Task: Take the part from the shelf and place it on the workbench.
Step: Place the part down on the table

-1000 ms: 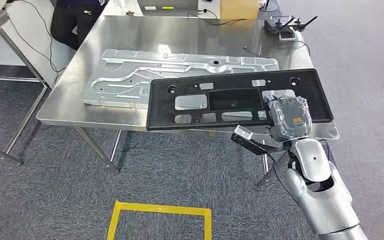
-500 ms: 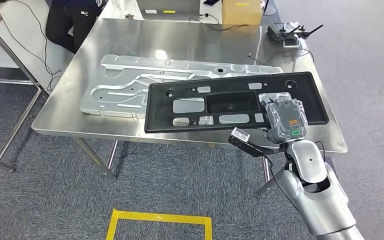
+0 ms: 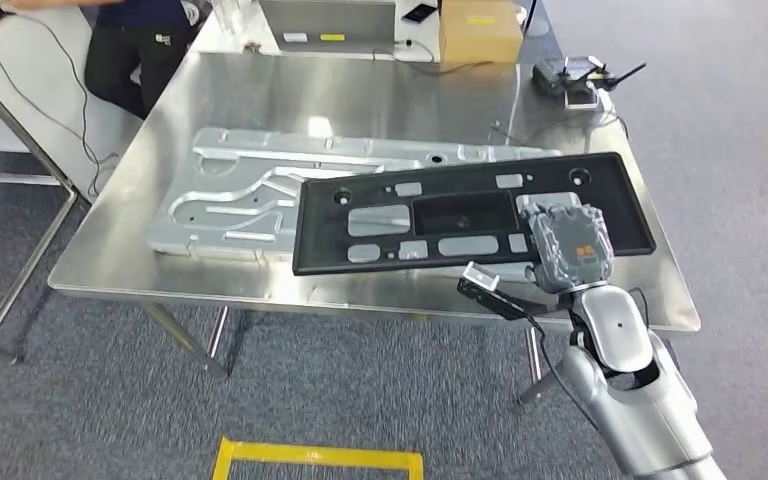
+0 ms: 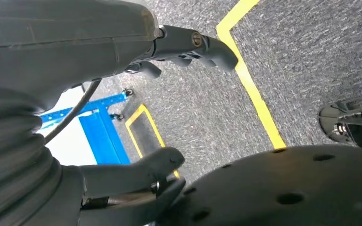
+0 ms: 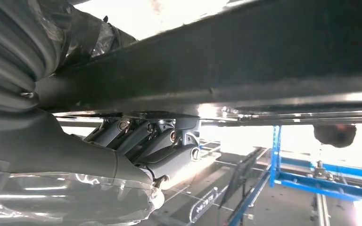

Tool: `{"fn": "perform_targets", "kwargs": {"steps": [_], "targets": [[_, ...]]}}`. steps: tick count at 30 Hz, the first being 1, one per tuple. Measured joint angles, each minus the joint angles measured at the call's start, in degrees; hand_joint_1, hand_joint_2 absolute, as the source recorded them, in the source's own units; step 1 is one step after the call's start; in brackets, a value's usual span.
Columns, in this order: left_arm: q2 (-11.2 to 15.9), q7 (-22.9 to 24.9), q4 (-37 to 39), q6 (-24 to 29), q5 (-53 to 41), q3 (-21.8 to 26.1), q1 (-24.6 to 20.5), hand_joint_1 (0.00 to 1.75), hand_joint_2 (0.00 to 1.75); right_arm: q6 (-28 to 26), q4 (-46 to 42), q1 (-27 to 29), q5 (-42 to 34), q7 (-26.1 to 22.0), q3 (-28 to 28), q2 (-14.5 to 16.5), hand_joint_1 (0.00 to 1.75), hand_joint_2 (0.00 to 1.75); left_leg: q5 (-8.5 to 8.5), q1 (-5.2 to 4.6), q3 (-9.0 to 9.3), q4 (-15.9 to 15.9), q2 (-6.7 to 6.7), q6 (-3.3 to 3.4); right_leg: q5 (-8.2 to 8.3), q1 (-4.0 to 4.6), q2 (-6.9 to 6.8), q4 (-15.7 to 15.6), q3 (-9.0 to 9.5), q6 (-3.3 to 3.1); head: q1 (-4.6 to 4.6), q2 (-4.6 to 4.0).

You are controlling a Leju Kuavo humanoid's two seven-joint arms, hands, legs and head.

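Because the right hand (image 3: 566, 246) grips the black part (image 3: 460, 213) near its right end, fingers underneath, the long panel stays flat above the workbench (image 3: 380, 92), overlapping a silver stamped panel (image 3: 250, 190).

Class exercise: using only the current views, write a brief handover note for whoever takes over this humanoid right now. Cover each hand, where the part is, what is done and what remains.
Right hand: grips the near right edge of the long black plastic panel with cut-outs, fingers underneath it.
Left hand: hangs by the robot's side over the grey carpet, holding nothing, fingers apart.
Panel: over the steel workbench, its left end above the silver stamped metal sheet; whether it rests there yet cannot be told.
Done: part carried from the shelf to the workbench.
Left: set it down, release, withdraw the right hand.
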Motion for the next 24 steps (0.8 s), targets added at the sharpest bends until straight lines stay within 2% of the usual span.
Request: {"fn": "perform_targets", "kwargs": {"steps": [1, 2, 4, 5, 6, 7, 9, 10, 11, 13, 15, 16, 17, 19, 20, 21, 22, 23, 24], "targets": [[0.06, 0.01, -0.01, 0.03, 0.04, 0.01, 0.01, 0.0, 1.75, 0.0, 0.01, -0.01, -0.03, 0.01, 0.01, -0.01, 1.69, 1.75, -0.66, 0.06, -0.87, 1.98, 0.0, -0.27, -0.19, -0.25, 0.01, -0.25, 0.71, -0.18, -0.05, 0.0], [0.11, 0.03, -0.01, 0.05, 0.1, 0.02, 0.01, 0.0, 1.75, 0.0, 0.02, -0.02, -0.07, 0.01, 0.01, -0.02, 1.69, 1.75, -1.72, 0.22, -2.55, 4.95, 0.02, -0.52, -0.47, -0.35, -0.04, -0.4, 1.25, -0.29, -0.1, 0.0], [0.14, 0.05, -0.01, 0.08, 0.17, 0.04, 0.03, 0.0, 1.75, 0.0, 0.04, 0.11, -0.13, 0.02, 0.01, -0.02, 1.69, 1.75, -4.4, 0.58, -7.11, 11.58, 0.04, -1.13, -1.27, -0.45, -0.04, -0.42, 2.02, -0.37, -0.17, 0.0], [0.16, 0.06, -0.01, 0.08, 0.19, 0.05, 0.07, 0.0, 1.75, 0.0, 0.06, 0.28, -0.13, 0.01, 0.02, -0.02, 1.69, 1.75, -5.14, 0.77, -8.96, 13.54, 0.05, -1.43, -1.75, -0.52, -0.03, -0.41, 2.52, -0.26, -0.17, 0.0], [0.17, 0.07, -0.01, 0.08, 0.19, 0.07, 0.14, 0.0, 1.75, 0.0, 0.1, 0.46, -0.13, -0.01, 0.02, -0.02, 1.69, 1.75, -4.7, 0.96, -9.98, 13.6, 0.06, -1.74, -2.29, -0.64, 0.01, -0.39, 3.16, -0.08, -0.17, 0.0], [0.17, 0.09, -0.01, 0.09, 0.19, 0.09, 0.23, 0.0, 1.75, 0.0, 0.14, 0.6, -0.13, -0.01, 0.03, -0.02, 1.69, 1.75, -2.92, 1.16, -10.03, 11.65, 0.07, -1.97, -2.89, -0.82, 0.06, -0.36, 3.92, 0.18, -0.18, 0.0], [0.17, 0.12, 0.02, 0.09, 0.19, 0.16, 0.5, 0.0, 1.75, -0.01, 0.21, 0.69, -0.13, -0.01, 0.03, -0.02, 1.69, 1.75, 2.4, 1.5, -8.55, 4.76, 0.09, -2.35, -4.2, -1.13, 0.13, -0.17, 5.47, 0.89, -0.16, 0.0], [0.17, 0.13, 0.05, 0.1, 0.2, 0.23, 0.62, 0.0, 1.75, -0.03, 0.26, 0.67, -0.14, 0.0, 0.04, -0.02, 1.69, 1.75, 3.84, 1.53, -7.85, 1.97, 0.1, -2.2, -4.83, -1.18, 0.19, -0.01, 5.94, 1.33, -0.17, 0.0], [0.18, 0.13, 0.08, 0.09, 0.2, 0.3, 0.69, 0.0, 1.75, -0.05, 0.31, 0.64, -0.16, 0.01, 0.05, -0.02, 1.69, 1.75, 4.7, 1.48, -7.44, 0.42, 0.08, -1.83, -5.42, -1.12, 0.22, 0.09, 6.21, 1.82, -0.16, 0.0], [0.19, 0.13, 0.11, 0.1, 0.21, 0.42, 0.66, 0.0, 1.75, -0.09, 0.43, 0.65, -0.26, 0.02, 0.08, -0.02, 1.69, 1.75, 4.34, 1.28, -6.95, -0.31, 0.04, -0.62, -5.95, -1.06, 0.28, 0.33, 6.6, 2.74, -0.15, 0.0], [0.17, 0.13, 0.1, 0.1, 0.2, 0.47, 0.58, 0.0, 1.75, -0.11, 0.53, 0.64, -0.51, 0.0, 0.09, -0.03, 1.69, 1.75, 4.32, 1.35, -6.04, -0.62, -0.01, 0.35, -5.84, -1.22, 0.2, 1.92, 6.35, 3.31, -0.1, 0.0], [0.16, 0.12, 0.1, 0.1, 0.19, 0.5, 0.51, 0.0, 1.75, -0.14, 0.62, 0.58, -0.74, -0.01, 0.09, -0.03, 1.69, 1.75, 4.13, 1.38, -5.46, -0.82, -0.03, 0.73, -5.92, -1.29, 0.14, 4.01, 5.22, 3.48, -0.09, 0.0], [0.15, 0.11, 0.1, 0.1, 0.16, 0.52, 0.43, 0.0, 1.75, -0.17, 0.78, 0.54, -1.02, -0.01, 0.09, -0.04, 1.69, 1.75, 3.9, 1.39, -4.96, -1.02, -0.05, 1.01, -6.38, -1.34, 0.08, 7.13, 3.26, 3.63, -0.06, 0.0], [0.15, 0.09, 0.1, 0.1, 0.07, 0.63, 0.31, 0.0, 1.75, -0.21, 1.45, 0.54, -1.61, -0.02, 0.09, -0.08, 1.69, 1.75, 3.11, 1.21, -4.03, -1.19, -0.15, 1.36, -8.7, -1.3, 0.04, 13.73, -1.83, 3.81, -0.05, 0.0], [0.15, 0.07, 0.1, 0.1, 0.03, 0.7, 0.31, 0.0, 1.75, -0.22, 1.97, 0.6, -1.88, -0.06, 0.09, -0.09, 1.69, 1.75, 2.63, 1.05, -3.47, -1.22, -0.23, 1.46, -9.8, -1.23, 0.03, 15.65, -3.97, 3.73, -0.04, 0.0], [0.15, 0.05, 0.1, 0.1, -0.01, 0.76, 0.32, 0.0, 1.75, -0.22, 2.56, 0.66, -2.14, -0.11, 0.09, -0.1, 1.69, 1.75, 2.11, 0.84, -2.84, -1.24, -0.31, 1.53, -10.15, -1.1, 0.03, 16.06, -5.36, 3.51, -0.04, 0.0], [0.15, 0.03, 0.1, 0.09, -0.03, 0.81, 0.34, 0.0, 1.75, -0.22, 3.16, 0.7, -2.39, -0.16, 0.09, -0.1, 1.69, 1.75, 1.56, 0.58, -2.08, -1.25, -0.38, 1.6, -9.15, -0.88, 0.03, 14.65, -5.83, 3.08, -0.04, 0.0], [0.15, 0.02, 0.1, 0.09, -0.04, 0.84, 0.36, 0.0, 1.75, -0.23, 3.71, 0.72, -2.63, -0.22, 0.07, -0.1, 1.69, 1.75, 1.0, 0.29, -1.26, -1.31, -0.41, 1.65, -6.74, -0.5, 0.02, 11.68, -5.47, 2.34, -0.04, 0.0], [0.06, 0.0, 0.11, 0.09, -0.05, 0.85, 0.39, 0.0, 1.75, -0.24, 4.15, 0.72, -2.82, -0.27, 0.03, -0.1, 1.69, 1.75, 0.44, 0.08, -0.52, -1.39, -0.42, 1.66, -3.35, 0.05, 0.15, 8.06, -4.7, 1.26, -0.05, 0.0]]}}
